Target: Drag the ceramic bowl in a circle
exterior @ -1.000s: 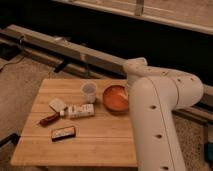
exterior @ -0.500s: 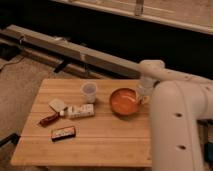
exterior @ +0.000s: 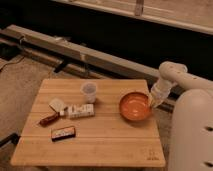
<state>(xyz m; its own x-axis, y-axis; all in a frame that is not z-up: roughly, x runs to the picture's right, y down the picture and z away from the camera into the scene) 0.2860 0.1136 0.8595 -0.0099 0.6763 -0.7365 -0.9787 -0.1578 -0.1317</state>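
The ceramic bowl (exterior: 134,106), orange-red and glossy, is over the right part of the wooden table (exterior: 95,147), close to its right edge. My gripper (exterior: 151,103) comes down from the white arm (exterior: 172,75) on the right and meets the bowl's right rim. It is shut on that rim. The bowl is empty and is held by its rim just above the table.
A translucent plastic cup (exterior: 89,92) stands left of the bowl. Further left lie a white packet (exterior: 57,104), a labelled box (exterior: 80,110), a reddish-brown stick (exterior: 48,119) and a dark bar (exterior: 63,132). A metal rail (exterior: 75,50) runs behind the table.
The bowl has moved to the right and slightly toward the table's front, with the gripper on its rim. The arm has swung away to the right, uncovering the table.
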